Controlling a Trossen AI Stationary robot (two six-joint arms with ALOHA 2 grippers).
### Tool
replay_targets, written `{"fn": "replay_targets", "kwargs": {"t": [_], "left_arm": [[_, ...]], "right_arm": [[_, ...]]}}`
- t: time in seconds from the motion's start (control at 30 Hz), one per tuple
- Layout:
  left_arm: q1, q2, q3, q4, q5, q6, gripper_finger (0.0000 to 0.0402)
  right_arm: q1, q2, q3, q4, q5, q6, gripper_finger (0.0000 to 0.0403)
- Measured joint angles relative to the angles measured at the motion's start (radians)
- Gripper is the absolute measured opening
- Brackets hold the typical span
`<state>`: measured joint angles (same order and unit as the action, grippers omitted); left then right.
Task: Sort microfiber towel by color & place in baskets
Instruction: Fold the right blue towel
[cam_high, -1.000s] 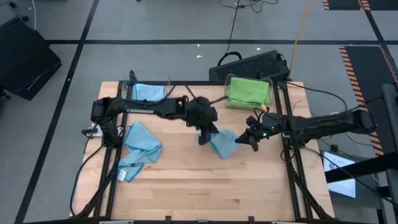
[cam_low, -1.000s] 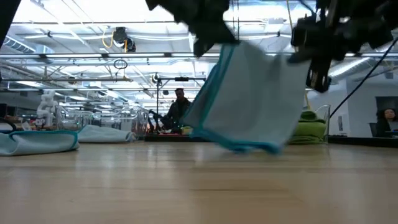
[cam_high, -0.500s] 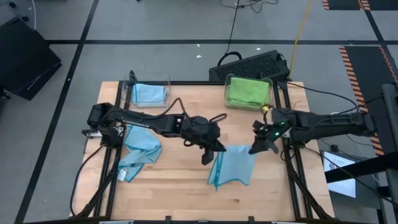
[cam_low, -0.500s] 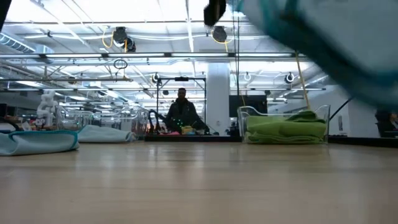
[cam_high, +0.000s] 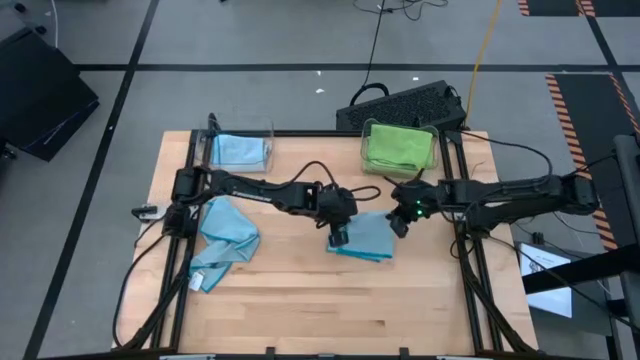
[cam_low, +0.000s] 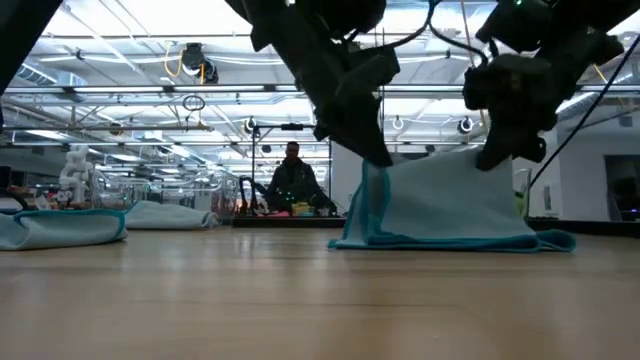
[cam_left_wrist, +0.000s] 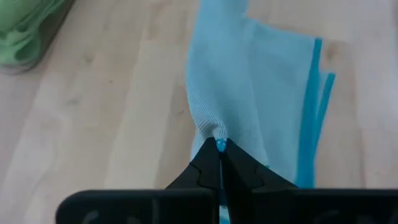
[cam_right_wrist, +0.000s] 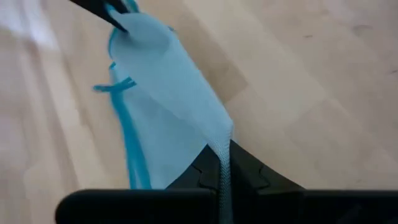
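Observation:
A light blue towel with a teal hem is held between both grippers at mid-table; its lower part lies on the wood. My left gripper is shut on its left top corner, my right gripper on its right top corner. A second blue towel lies crumpled at the table's left. The far left clear basket holds a blue towel. The far right clear basket holds green towels. My left gripper pinches a bunched bit of the towel's top edge between its two fingers, coming from above. The towel hangs below it, and its lower part lies on the table. My right gripper pinches the towel's other top corner between its two fingers, from above. The cloth sags slack between the two grippers, its lower part on the table.
A black keyboard-like case sits just beyond the table's far edge, behind the green basket. Black rails run along the table's left and right sides. A person shows far off in the room. Bare wood lies along the near edge.
Both grippers swung the towel out toward the near edge, where it spread wide and lifted. They then came back toward the far edge and lower. The towel's lower part now lies on the table, and its top is still held up.

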<state>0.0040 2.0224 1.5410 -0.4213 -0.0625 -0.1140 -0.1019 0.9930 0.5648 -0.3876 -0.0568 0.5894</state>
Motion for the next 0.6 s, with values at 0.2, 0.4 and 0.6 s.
{"fn": "replay_targets", "kwargs": {"t": [0.2, 0.4, 0.6], "left_arm": [[0.019, -0.01, 0.0, -0.067, -0.019, 0.078, 0.0004], [-0.011, -0.032, 0.001, -0.124, -0.018, 0.188, 0.0006], [-0.082, -0.032, 0.002, -0.123, -0.017, 0.212, 0.0005]], "right_arm": [[0.021, 0.056, 0.0, 0.088, -0.008, 0.056, 0.0005], [0.094, 0.1, 0.0, 0.136, -0.026, 0.095, 0.0005], [0.141, 0.119, 0.0, 0.136, -0.074, 0.096, 0.0005]]}}
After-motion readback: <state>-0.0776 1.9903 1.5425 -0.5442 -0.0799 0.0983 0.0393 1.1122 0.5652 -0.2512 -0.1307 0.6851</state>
